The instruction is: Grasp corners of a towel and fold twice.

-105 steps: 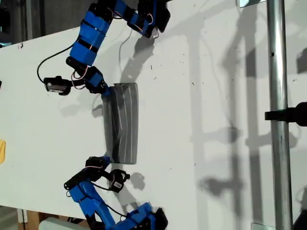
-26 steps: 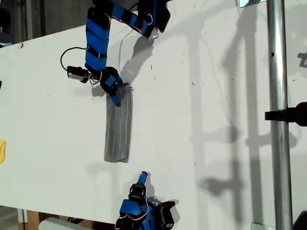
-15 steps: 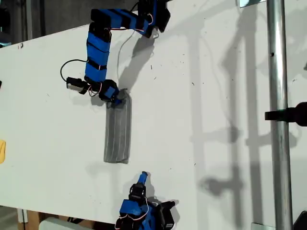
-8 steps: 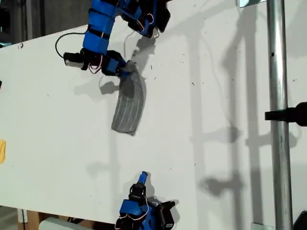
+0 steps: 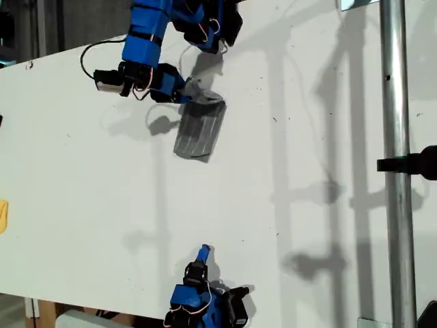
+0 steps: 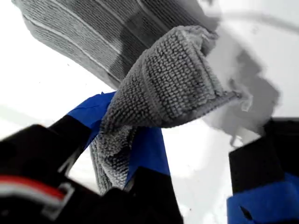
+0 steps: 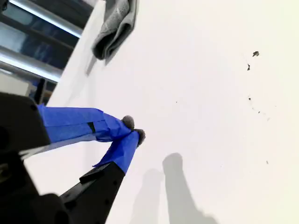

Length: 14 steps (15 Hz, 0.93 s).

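The towel (image 5: 199, 130), grey with pale stripes and folded into a narrow strip, has one end lifted off the white table (image 5: 82, 205) near the exterior view's top. My first gripper (image 5: 184, 93) is shut on that end. In the first wrist view a bunched corner (image 6: 173, 84) of the towel curls over the blue fingers (image 6: 145, 154), and the rest (image 6: 103, 28) trails down to the table. My second gripper (image 5: 203, 254) rests shut and empty near the exterior view's bottom edge, well apart from the cloth. Its fingertips (image 7: 134, 132) touch, with the towel (image 7: 114, 23) far off.
A metal pole (image 5: 395, 171) with a black clamp (image 5: 415, 164) runs along the exterior view's right. A yellow object (image 5: 3, 216) lies at that view's left edge. The first arm's base (image 5: 212, 24) sits at the top.
My first gripper has carried the towel's end up and toward the exterior view's right. The trailing end has been dragged toward the top. The second arm has not moved.
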Motion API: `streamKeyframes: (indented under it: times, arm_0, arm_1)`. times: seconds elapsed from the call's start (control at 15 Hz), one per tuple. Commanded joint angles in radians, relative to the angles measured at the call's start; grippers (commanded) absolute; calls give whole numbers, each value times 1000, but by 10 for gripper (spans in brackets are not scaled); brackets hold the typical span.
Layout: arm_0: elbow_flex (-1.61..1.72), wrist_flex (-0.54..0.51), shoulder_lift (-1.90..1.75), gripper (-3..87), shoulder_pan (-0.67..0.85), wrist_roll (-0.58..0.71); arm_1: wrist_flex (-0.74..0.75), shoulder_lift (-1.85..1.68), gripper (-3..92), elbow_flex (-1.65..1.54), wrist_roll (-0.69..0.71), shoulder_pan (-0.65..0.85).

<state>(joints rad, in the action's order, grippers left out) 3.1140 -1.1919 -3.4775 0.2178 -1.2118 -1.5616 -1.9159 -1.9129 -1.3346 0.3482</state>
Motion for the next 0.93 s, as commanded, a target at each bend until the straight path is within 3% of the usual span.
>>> streamKeyframes:
  times: [0.0,0.2,0.27,0.73,0.8,0.87]
  arm_0:
    - [6,-8,-3,-7,-8,-8]
    - [6,-6,-3,-6,-6,-6]
    - [6,-6,-3,-6,-5,-6]
    - [6,-8,-3,-6,-11,-8]
    - [6,-8,-3,-5,-11,-8]
    - [6,-8,-3,-5,-11,-8]
  arm_1:
    - [199,78,-2,81,26,-18]
    - [621,77,-2,3,87,-54]
    - [669,118,-2,20,89,-55]
    - [746,347,-2,127,110,-57]
    - [782,341,51,149,169,-66]
    - [813,291,202,175,181,-89]
